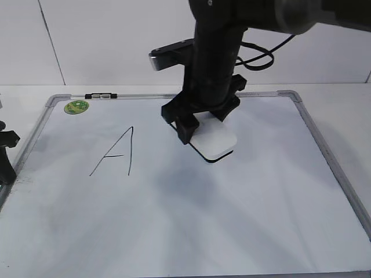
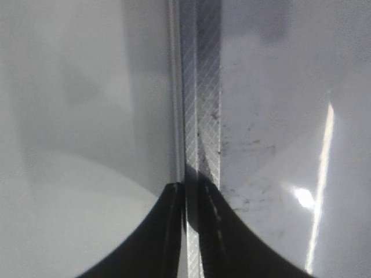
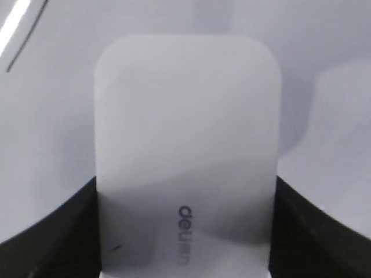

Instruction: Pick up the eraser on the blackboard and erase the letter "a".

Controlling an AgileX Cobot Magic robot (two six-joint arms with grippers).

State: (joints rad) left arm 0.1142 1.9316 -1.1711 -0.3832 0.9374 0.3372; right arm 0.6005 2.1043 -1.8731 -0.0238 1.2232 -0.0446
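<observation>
White rounded plastic eraser [image 3: 185, 150], black felt underside: likely light, rigid, slick; right gripper [image 1: 200, 124] fingers pinch long sides. Left gripper [image 2: 191, 231] fingers pressed together.

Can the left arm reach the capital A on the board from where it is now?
Probably yes. The left gripper sits at the blackboard's left frame, and the bare board between it and the capital A looks free. The right gripper, holding the eraser, is further right.

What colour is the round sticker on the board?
Green with yellow marks, the sticker shows best in the exterior view.
</observation>
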